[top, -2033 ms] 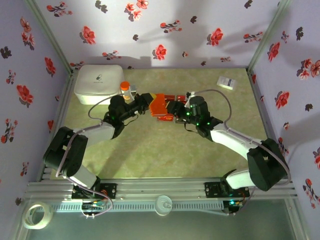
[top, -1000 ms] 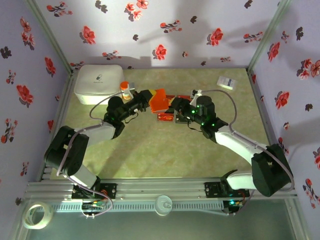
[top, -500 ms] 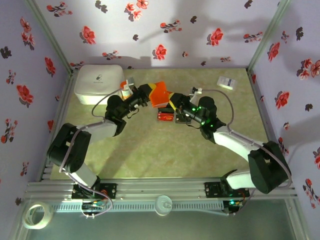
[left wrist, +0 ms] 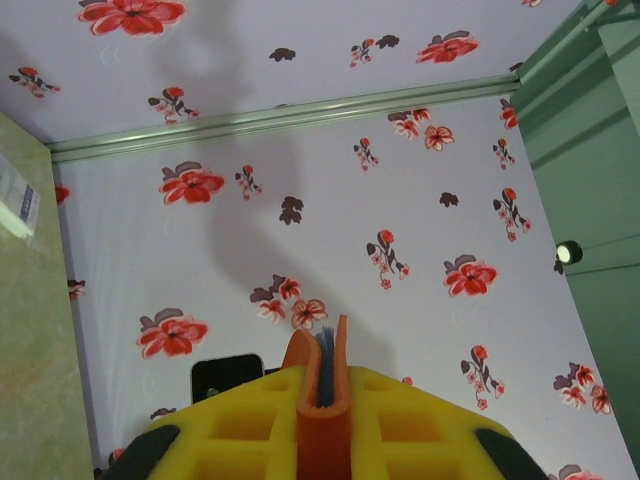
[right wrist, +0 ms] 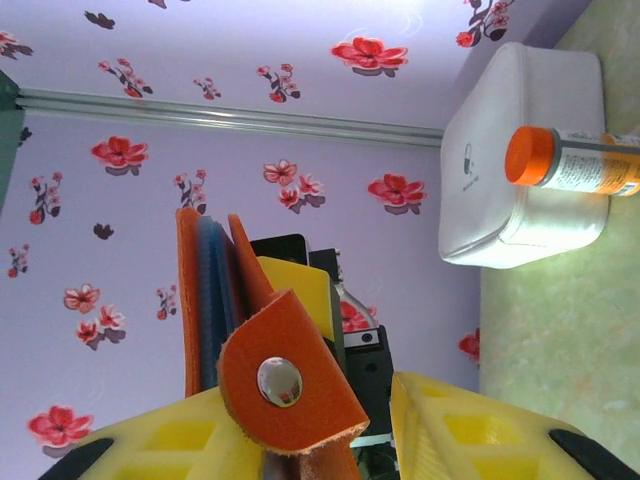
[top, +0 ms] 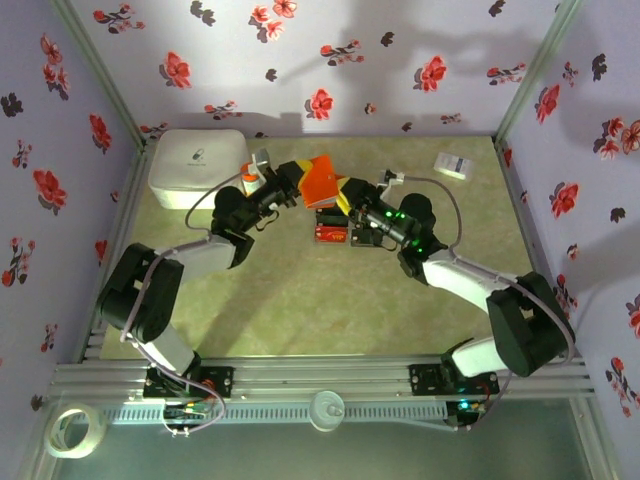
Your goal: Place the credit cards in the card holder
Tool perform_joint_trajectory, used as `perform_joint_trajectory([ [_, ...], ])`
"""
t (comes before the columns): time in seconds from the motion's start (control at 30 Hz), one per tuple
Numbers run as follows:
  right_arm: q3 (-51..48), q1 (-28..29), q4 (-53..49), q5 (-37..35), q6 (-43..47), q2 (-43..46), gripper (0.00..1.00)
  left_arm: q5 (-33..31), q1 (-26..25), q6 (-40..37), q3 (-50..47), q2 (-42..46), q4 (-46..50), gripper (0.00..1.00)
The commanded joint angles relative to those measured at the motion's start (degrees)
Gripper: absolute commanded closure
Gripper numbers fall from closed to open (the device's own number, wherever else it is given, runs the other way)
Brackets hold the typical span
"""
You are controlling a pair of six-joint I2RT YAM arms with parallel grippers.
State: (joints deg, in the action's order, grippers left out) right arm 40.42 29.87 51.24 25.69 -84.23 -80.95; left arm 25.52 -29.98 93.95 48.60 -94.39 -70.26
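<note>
The orange-red card holder [top: 322,180] is held up above the table between both arms. My left gripper [top: 288,186] is shut on its folded edge; in the left wrist view the yellow fingers [left wrist: 420,420] clamp the card holder [left wrist: 322,420], with its bluish lining showing at the top. My right gripper [top: 352,206] meets it from the right. In the right wrist view the snap flap [right wrist: 285,385] lies between the fingers of my right gripper [right wrist: 315,400], with a gap on the right side. Red and black credit cards [top: 330,234] lie on the table below.
A white box [top: 196,166] stands at the back left with a small orange bottle [top: 250,178] beside it, both also in the right wrist view: box [right wrist: 500,200], bottle [right wrist: 570,165]. A white slip [top: 454,165] lies at the back right. Flowered walls enclose the table.
My left gripper has lifted the card holder higher above the cards. The left gripper has kept its hold throughout; the cards stay on the table.
</note>
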Motion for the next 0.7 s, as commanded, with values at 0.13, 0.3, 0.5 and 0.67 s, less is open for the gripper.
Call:
perform_joint_trajectory([
  [0.13,-0.3,0.0,10.0,3.7,-5.9,-2.8,0.67,-0.3,-0.6,0.2,2.4,-0.9,-3.3,1.0],
  [0.3,-0.3,0.0,17.2,4.6,-9.6,-5.7,0.85,-0.4,-0.9,0.1,2.6,-1.2,-3.2,1.0],
  [0.5,-0.8,0.0,19.9,4.5,-11.1,-7.2,0.8,-0.4,-1.0,0.0,2.9,-1.4,-3.2,1.0],
  [0.67,-0.1,0.0,20.0,5.5,-11.2,-7.3,0.84,-0.4,-1.1,0.0,3.1,-1.9,-3.1,1.0],
])
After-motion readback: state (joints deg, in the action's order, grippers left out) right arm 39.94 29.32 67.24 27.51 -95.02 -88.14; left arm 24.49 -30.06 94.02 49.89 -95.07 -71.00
